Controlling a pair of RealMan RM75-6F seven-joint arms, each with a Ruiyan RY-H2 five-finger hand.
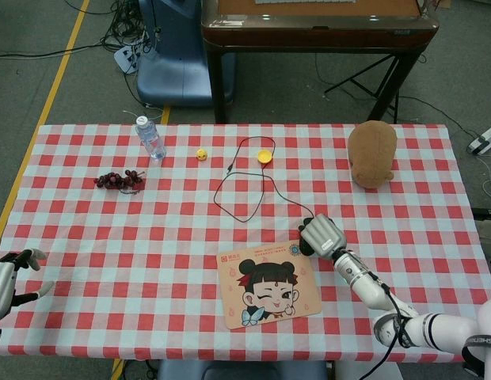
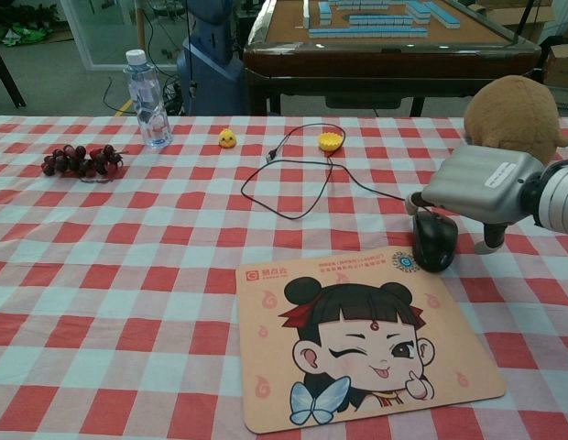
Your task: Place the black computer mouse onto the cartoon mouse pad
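The black computer mouse (image 2: 434, 242) lies on the checked cloth just past the far right corner of the cartoon mouse pad (image 2: 362, 344), touching its edge. Its cable (image 2: 302, 188) loops away toward the back. My right hand (image 2: 479, 187) hovers low over the mouse, fingers apart, with one finger on each side of it. From the head view the right hand (image 1: 323, 233) covers most of the mouse (image 1: 306, 235), beside the pad (image 1: 269, 289). My left hand (image 1: 3, 279) hovers at the table's near left edge, fingers spread and holding nothing.
A water bottle (image 2: 148, 99), grapes (image 2: 81, 160), a small yellow duck (image 2: 227, 139) and a yellow cup (image 2: 331, 140) stand along the back. A brown plush toy (image 2: 515, 115) sits right behind my right hand. A mahjong table (image 2: 376, 37) stands beyond the table.
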